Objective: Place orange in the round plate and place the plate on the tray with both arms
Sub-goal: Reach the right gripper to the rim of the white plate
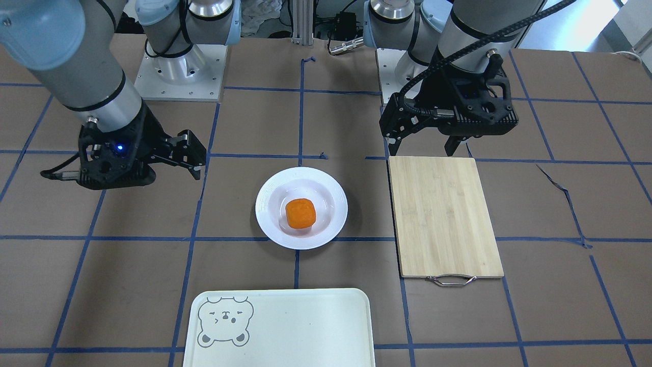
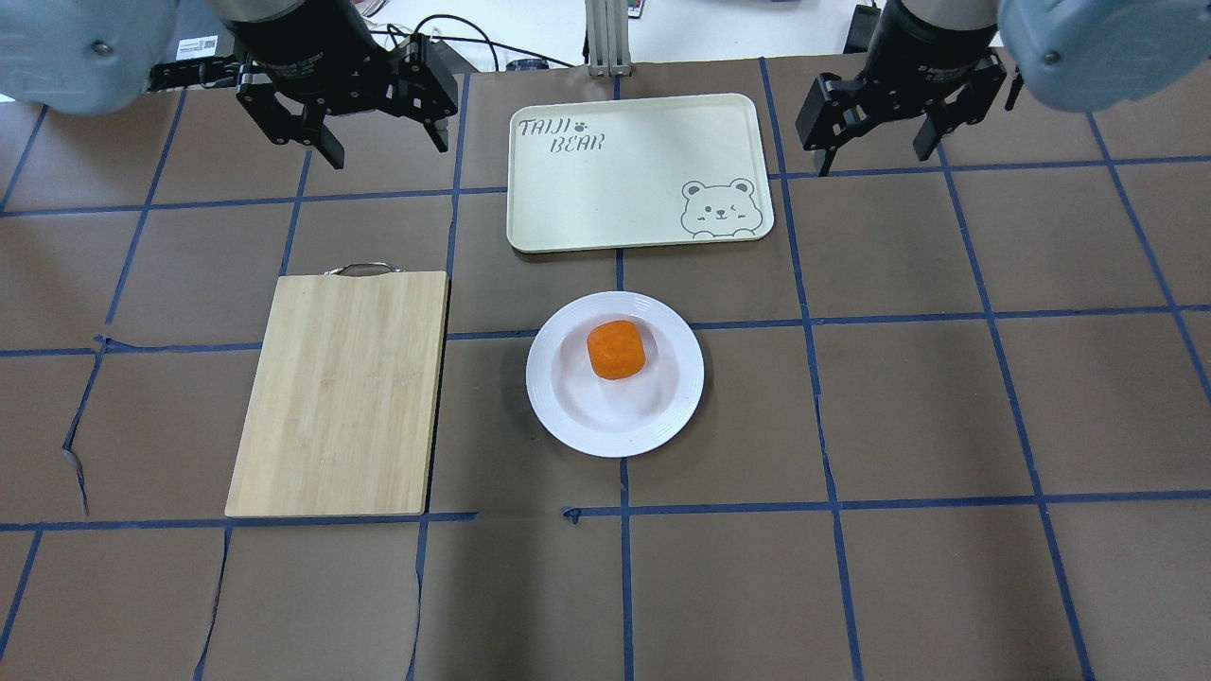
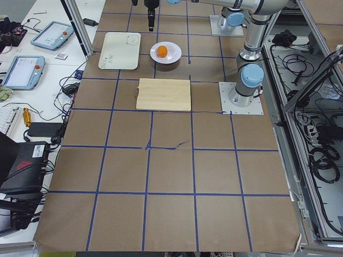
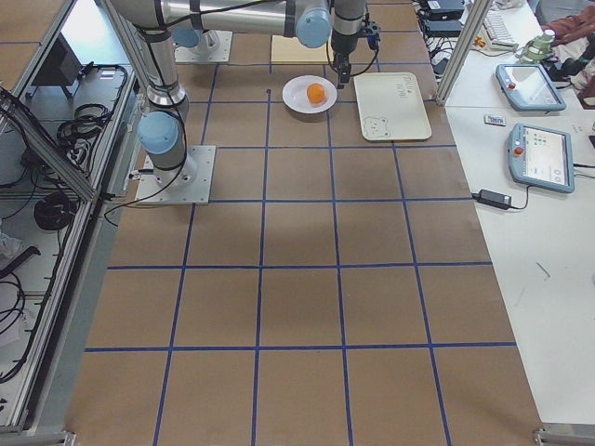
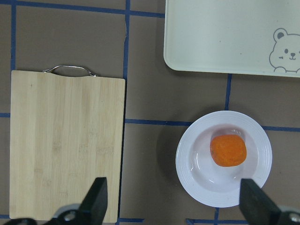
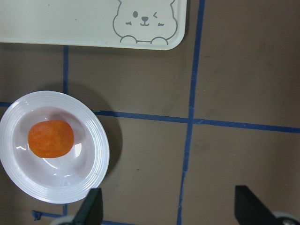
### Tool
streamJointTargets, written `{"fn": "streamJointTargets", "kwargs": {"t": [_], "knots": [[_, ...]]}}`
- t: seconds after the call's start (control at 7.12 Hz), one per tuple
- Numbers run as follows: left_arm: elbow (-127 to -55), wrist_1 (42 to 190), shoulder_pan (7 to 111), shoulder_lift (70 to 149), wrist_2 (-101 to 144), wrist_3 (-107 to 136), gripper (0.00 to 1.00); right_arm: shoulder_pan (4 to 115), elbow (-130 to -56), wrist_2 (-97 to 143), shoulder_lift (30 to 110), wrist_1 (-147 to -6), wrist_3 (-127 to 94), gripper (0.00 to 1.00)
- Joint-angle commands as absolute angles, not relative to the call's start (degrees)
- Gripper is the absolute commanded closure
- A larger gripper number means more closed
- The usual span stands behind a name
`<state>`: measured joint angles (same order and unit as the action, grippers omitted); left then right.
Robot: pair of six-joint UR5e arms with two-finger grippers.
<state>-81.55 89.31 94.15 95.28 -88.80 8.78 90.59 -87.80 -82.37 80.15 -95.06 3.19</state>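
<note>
Overhead exterior view, left to right: the left gripper [image 2: 386,151] is held high, jaws spread and empty, on the cutting board [image 2: 341,392] side. The plate [image 2: 558,407] (orange [image 2: 616,349] already seated in it) is set on the table [image 2: 946,426] about midway between both grippers, near the tray [image 2: 624,189], on the robot's side of it. The right gripper [image 2: 872,161] is likewise raised, spread and empty.

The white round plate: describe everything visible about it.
The glossy white round plate looks ceramic, with a wide ridged rim and a shallow sunken centre. It lies flat on the brown paper-covered table, apart from the cream rectangular bear tray and the bamboo cutting board. A small orange fruit sits in its centre. Nothing else touches it.
</note>
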Motion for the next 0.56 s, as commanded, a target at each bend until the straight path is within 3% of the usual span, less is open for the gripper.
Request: {"fn": "streamJointTargets", "kwargs": {"t": [0.0, 0.42], "knots": [[-83.75, 87.55, 93.96, 93.87, -89.56, 8.79, 0.00, 90.53, -96.89, -73.61, 78.93, -103.46, 0.35, 0.00], [-83.85, 87.45, 93.87, 93.34, -89.56, 8.88, 0.00, 91.14, -112.28, -59.47, 77.70, -123.87, -5.16, 0.00]]}}
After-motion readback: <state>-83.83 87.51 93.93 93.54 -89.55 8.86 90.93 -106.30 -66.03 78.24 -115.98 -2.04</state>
